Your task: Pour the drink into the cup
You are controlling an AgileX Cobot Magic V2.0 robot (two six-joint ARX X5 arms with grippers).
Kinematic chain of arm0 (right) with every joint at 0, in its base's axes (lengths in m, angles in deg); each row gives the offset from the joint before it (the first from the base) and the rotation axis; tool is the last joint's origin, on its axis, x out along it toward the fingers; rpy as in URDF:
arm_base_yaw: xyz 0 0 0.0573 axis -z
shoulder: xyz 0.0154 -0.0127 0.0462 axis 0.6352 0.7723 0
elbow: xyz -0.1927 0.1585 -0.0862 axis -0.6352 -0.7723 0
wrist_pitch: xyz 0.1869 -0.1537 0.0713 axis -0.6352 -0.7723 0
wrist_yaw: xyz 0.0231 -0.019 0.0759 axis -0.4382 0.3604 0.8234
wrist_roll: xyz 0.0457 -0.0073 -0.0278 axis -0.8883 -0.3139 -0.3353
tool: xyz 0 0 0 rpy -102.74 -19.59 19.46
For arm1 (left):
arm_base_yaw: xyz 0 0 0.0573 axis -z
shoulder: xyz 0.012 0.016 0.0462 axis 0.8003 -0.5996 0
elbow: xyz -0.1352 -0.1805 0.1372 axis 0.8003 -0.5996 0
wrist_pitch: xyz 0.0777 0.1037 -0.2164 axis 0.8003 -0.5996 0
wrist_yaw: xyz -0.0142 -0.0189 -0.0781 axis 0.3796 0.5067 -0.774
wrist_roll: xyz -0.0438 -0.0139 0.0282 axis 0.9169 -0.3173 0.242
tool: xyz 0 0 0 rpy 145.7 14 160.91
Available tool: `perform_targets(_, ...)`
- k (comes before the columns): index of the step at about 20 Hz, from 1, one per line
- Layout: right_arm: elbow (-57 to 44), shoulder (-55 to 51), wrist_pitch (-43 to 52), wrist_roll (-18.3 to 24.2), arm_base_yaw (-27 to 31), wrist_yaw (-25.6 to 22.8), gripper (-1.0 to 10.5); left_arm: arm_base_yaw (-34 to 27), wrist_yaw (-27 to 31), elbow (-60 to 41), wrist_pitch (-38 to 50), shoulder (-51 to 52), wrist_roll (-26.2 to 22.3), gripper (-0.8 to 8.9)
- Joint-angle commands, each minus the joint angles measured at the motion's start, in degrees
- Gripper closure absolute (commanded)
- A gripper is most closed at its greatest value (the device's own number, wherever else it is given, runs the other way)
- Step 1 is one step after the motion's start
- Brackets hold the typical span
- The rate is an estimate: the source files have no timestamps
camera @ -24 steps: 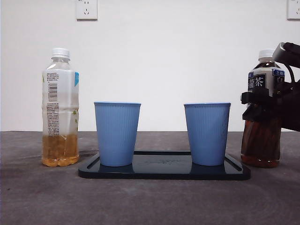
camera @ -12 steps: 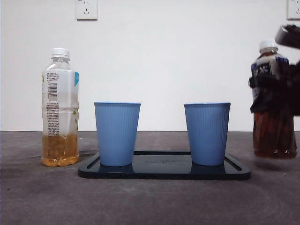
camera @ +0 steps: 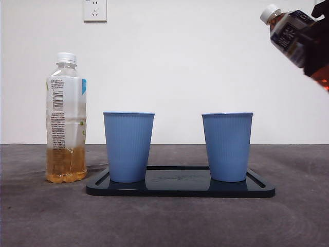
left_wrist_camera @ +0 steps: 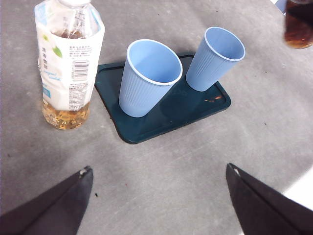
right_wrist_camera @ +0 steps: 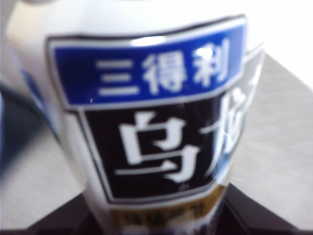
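R gripper round tilted tea bottle

the dark tea bottle, white-capped with a blue and black label, hangs tilted high above and to the right of the tray, cap pointing toward the cups. two blue ribbed cups stand upright and open on the tray: the left cup and the right cup.
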Motion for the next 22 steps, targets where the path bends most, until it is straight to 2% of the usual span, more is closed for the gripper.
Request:
perform_targets(1,3.0,0.0,0.2,9.0,-1.6,-5.0,8.1,0.2,0.0,1.2,0.9,-0.3,-0.5,3.75)
perform_targets(8,3.3,1.4,-1.6,26.7,-7.9,-19.8,8.1,2.7,0.0,1.2,0.8,-0.3,-0.3,3.75)
perform_targets(11,3.3,3.9,-1.5,32.3,-10.4,-25.2,8.1,3.3,0.0,1.2,0.7,-0.3,-0.3,3.75)
perform_targets(17,3.3,9.5,2.0,39.5,-13.9,-31.7,8.1,4.0,0.0,1.2,0.6,-0.3,-0.3,3.75)
perform_targets(22,3.3,11.3,2.8,41.8,-15.3,-33.5,8.1,4.0,0.0,1.2,0.6,-0.3,-0.3,3.75)
